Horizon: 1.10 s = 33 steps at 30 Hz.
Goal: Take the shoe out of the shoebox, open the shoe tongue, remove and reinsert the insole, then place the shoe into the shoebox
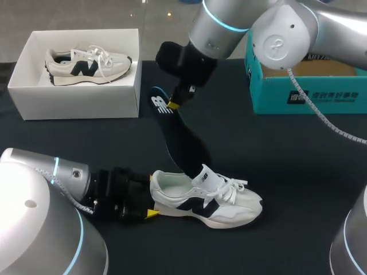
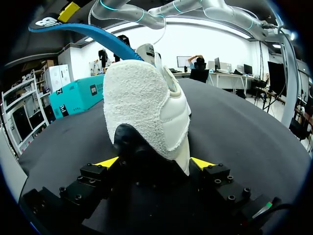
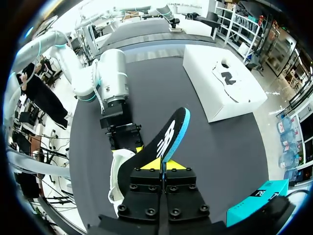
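Pinching the insole (image 1: 181,134) by its top, the right gripper (image 1: 174,103) slants it down to the opening of the shoe (image 1: 221,201), whose heel the left gripper (image 1: 152,206) clamps on the table (image 1: 298,172).

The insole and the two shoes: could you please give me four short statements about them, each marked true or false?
1. The right gripper is shut on the insole. True.
2. The left gripper is shut on the heel of the shoe. True.
3. The insole lies wholly inside the shoe. False: it stands up, with only its lower end at the shoe's opening.
4. The white shoebox is empty. False: a second shoe lies in it.
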Each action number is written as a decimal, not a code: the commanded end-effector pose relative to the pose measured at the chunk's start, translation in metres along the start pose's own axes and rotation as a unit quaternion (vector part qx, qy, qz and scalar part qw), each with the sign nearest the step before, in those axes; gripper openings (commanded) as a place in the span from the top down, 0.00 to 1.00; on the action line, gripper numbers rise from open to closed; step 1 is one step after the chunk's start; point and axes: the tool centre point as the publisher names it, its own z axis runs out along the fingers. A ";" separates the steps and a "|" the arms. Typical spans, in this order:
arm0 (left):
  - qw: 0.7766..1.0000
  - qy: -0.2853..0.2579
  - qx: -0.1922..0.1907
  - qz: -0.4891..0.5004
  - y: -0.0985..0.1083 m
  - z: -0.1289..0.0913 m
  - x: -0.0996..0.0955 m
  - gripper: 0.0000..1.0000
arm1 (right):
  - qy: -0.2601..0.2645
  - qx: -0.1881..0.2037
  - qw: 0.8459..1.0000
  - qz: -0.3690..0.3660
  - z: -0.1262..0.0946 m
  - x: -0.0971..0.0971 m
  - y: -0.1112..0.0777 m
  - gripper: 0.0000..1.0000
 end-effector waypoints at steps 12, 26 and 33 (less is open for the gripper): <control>1.000 0.000 -0.002 0.000 0.001 0.002 0.001 1.00 | 0.001 0.000 1.000 0.000 0.000 -0.001 -0.001 1.00; 1.000 0.000 -0.002 0.000 0.001 0.002 0.001 1.00 | 0.001 0.000 1.000 0.000 0.000 -0.001 -0.001 1.00; 1.000 0.000 -0.002 0.000 0.001 0.002 0.001 1.00 | -0.010 -0.018 1.000 0.013 -0.013 -0.006 0.011 1.00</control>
